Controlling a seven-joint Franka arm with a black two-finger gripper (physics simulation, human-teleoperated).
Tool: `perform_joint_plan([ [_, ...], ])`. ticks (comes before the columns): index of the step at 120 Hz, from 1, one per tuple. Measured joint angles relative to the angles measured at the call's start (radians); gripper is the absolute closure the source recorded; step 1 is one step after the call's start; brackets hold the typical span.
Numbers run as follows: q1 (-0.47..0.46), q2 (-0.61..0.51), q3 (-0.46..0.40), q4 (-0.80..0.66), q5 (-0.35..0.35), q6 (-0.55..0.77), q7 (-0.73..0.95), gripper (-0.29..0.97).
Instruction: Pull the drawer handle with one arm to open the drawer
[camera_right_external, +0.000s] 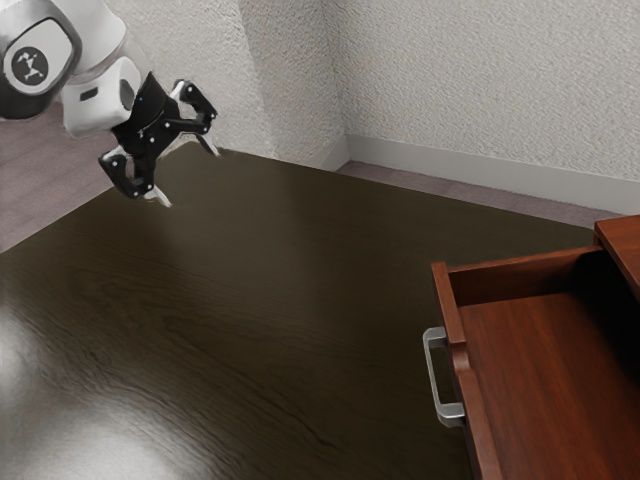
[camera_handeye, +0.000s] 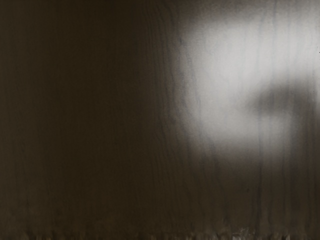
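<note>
Ext. view: table (camera_right_external: 250, 320) is dark wood grain w/ a broad bare top. Its far edge runs from a corner at the ext. view's upper left toward the right, w/ a strip of floor (camera_right_external: 40, 170) beyond it, then baseboard (camera_right_external: 500, 165) and rough white wall (camera_right_external: 450, 70). Wide open surface lies btwn the arm and the drawer, nothing standing on it.

Drawer (camera_right_external: 540, 370) sits at the ext. view's lower right: reddish wood, pulled out from the cabinet (camera_right_external: 622, 245), inside exposed and bare. Front panel faces the ext. view's left. Handle (camera_right_external: 438, 375), a grey metal bar, is mounted on that front face w/ a gap btwn bar and panel.

Arm enters from the ext. view's upper left, wrist tilted down toward the right. Gripper (camera_right_external: 187, 173) hangs in air near the table's far corner, clear of the surface and well apart from the handle. Fingers (camera_right_external: 160, 198) are spread wide w/ nothing btwn them and no contact w/ anything.

Wrist view: table (camera_handeye: 90, 125) grain close under the hand, mostly dark, w/ a bright glare patch (camera_handeye: 230, 85) to one side and a soft shadow crossing it.
</note>
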Motion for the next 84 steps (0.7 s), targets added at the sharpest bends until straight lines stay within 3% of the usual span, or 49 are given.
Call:
perform_joint_plan([
  [9,0.236,0.110,-0.178,0.110,-0.001,-0.089,-0.087,0.01],
  [18,0.335,0.139,-0.263,0.144,-0.003,-0.164,-0.171,0.01],
  [45,0.407,0.153,-0.286,0.152,-0.002,-0.297,-0.365,0.00],
  [84,0.483,0.161,-0.286,0.154,-0.004,-0.350,-0.542,0.00],
])
